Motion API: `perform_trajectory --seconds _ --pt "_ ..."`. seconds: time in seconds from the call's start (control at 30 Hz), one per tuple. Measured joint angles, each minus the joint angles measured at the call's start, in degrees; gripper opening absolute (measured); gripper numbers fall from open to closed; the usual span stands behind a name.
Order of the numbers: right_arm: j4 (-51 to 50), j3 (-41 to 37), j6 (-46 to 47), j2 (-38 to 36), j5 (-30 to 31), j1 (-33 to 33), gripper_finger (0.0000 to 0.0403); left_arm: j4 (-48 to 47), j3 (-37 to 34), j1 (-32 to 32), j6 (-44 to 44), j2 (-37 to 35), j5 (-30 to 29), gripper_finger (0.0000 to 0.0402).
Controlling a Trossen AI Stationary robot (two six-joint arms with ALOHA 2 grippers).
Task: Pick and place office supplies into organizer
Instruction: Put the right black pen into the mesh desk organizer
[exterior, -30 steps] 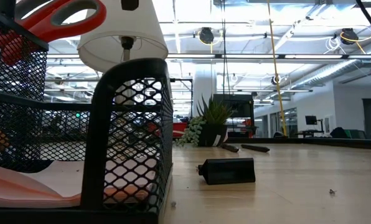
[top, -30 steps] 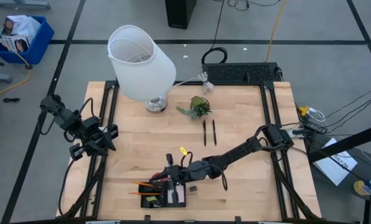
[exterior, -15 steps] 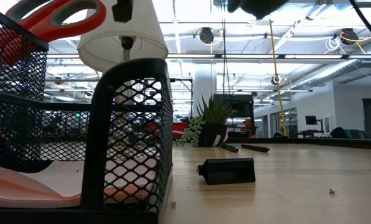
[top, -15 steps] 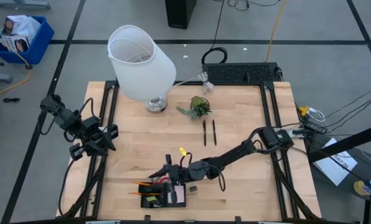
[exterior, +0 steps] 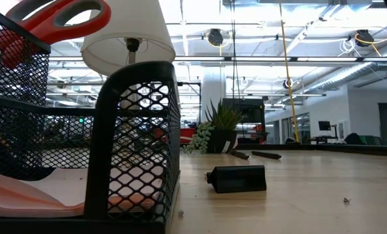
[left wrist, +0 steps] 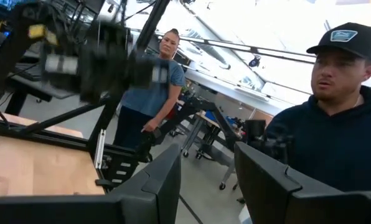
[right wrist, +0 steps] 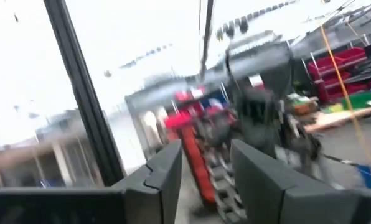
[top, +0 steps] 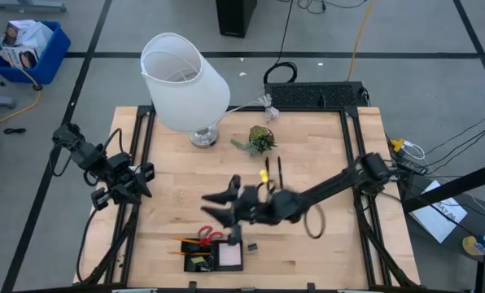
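Observation:
The black mesh organizer (top: 212, 255) (exterior: 136, 130) stands near the table's near edge. It holds the red-handled scissors (top: 207, 238) (exterior: 58, 15), whose handles stick up above its rim, orange pencils (top: 185, 242) and the pink sticky-note pad (top: 231, 257) (exterior: 24, 192). My right gripper (top: 216, 206) (right wrist: 204, 163) hangs blurred in the air just beyond the organizer, open, with nothing between its fingers. Two black pens (top: 279, 168) (exterior: 253, 155) lie at mid-table. A small black clip (top: 251, 246) (exterior: 237, 178) lies right of the organizer. My left gripper (top: 145, 181) (left wrist: 207, 177) waits open at the left edge.
A white lamp (top: 184, 81) and a green plant sprig (top: 260, 138) stand at the far side, with a black keyboard-like box (top: 316, 96) behind the far edge. A small yellow piece (top: 264, 174) shows beside the pens. People are beyond the table in the left wrist view.
My right gripper has risen quickly from the organizer, gone a little toward the table's far edge and tipped upward. The scissors stay in the organizer, handles up.

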Motion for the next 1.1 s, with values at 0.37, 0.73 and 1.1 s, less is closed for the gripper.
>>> perform_trajectory --seconds 0.37,0.73,1.1 --pt "-28.3 -0.9 7.7 -13.1 14.2 -0.7 0.0128 2.1 0.0 0.0 -0.1 0.0 0.0 0.0152" --pt "-44.0 -0.8 21.2 -18.2 22.6 -0.8 0.0128 2.1 0.0 0.0 1.9 0.0 0.0 0.0152" --pt "-74.5 1.7 42.2 -18.3 21.0 -4.5 0.0128 2.1 0.0 0.0 2.7 0.0 0.0 0.0152"
